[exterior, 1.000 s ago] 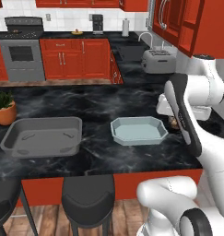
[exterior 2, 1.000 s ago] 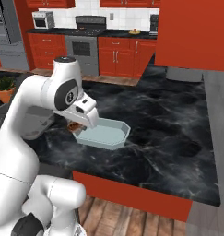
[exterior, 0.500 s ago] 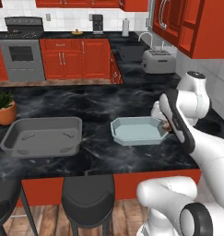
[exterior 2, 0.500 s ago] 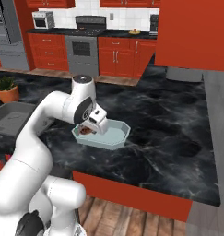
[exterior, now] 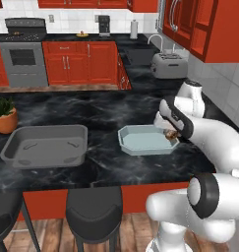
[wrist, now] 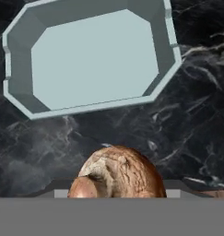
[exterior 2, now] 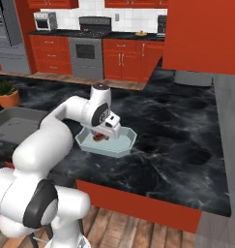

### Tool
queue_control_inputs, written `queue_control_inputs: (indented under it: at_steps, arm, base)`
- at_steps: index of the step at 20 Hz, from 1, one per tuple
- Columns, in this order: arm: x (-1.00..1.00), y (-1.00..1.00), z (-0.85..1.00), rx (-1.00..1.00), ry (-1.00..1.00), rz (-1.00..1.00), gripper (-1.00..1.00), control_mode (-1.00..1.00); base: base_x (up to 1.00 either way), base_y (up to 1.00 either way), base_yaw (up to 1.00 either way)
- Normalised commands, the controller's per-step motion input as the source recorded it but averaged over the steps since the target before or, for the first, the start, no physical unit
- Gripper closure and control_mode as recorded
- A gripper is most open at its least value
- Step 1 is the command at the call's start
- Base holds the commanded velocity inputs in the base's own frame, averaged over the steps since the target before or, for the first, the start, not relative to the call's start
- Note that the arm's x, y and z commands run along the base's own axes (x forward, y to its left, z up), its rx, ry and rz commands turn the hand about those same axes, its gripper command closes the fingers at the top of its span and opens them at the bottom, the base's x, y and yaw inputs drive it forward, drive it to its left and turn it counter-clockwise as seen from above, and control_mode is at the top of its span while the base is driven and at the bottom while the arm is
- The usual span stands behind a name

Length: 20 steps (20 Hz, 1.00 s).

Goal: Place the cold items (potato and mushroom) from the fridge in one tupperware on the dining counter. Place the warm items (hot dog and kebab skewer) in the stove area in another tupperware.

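Note:
My gripper (exterior: pixel 171 134) is shut on a brown mushroom (wrist: pixel 117 173) with a pale stem. It hangs well above the dining counter short of the near side of a pale blue octagonal tupperware (exterior: pixel 146 140), which has nothing in it. In the right base view the gripper (exterior 2: pixel 100 136) and mushroom (exterior 2: pixel 97 137) sit high in front of the tupperware (exterior 2: pixel 124 144). In the hand view the tupperware (wrist: pixel 92 60) lies ahead of the mushroom, and the gripper fingers hide the mushroom's lower part. A second, grey rectangular tupperware (exterior: pixel 44 146) stands to the left, also holding nothing. Potato, hot dog and kebab skewer are out of view.
A potted plant (exterior: pixel 4 114) stands at the counter's left end. Two bar stools (exterior: pixel 94 212) line the near edge. A toaster (exterior: pixel 168 65) sits on the back right counter, a stove (exterior: pixel 23 54) on the far wall, and a fridge (exterior 2: pixel 7 34) at far left.
The arm has reached forward with the mushroom, toward the pale blue tupperware, but is not yet over it. The grip has stayed the same.

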Motion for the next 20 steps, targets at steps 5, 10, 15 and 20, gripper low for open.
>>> queue_control_inputs:
  at_steps: [5, 10, 15, 20]
  arm:
    - [0.65, -0.08, -0.45, 0.0, 0.07, 0.1, 1.0, -1.0]
    - [0.55, -0.13, -0.51, 0.0, 0.04, 0.05, 1.0, -1.0]
    - [0.58, -0.05, -0.51, 0.0, 0.04, 0.02, 1.0, -1.0]
    - [0.56, -0.02, -0.43, 0.0, 0.05, 0.0, 1.0, -1.0]
  base:
    - [0.0, 0.0, 0.0]
    - [0.0, 0.0, 0.0]
    - [0.0, 0.0, 0.0]
    - [0.0, 0.0, 0.0]
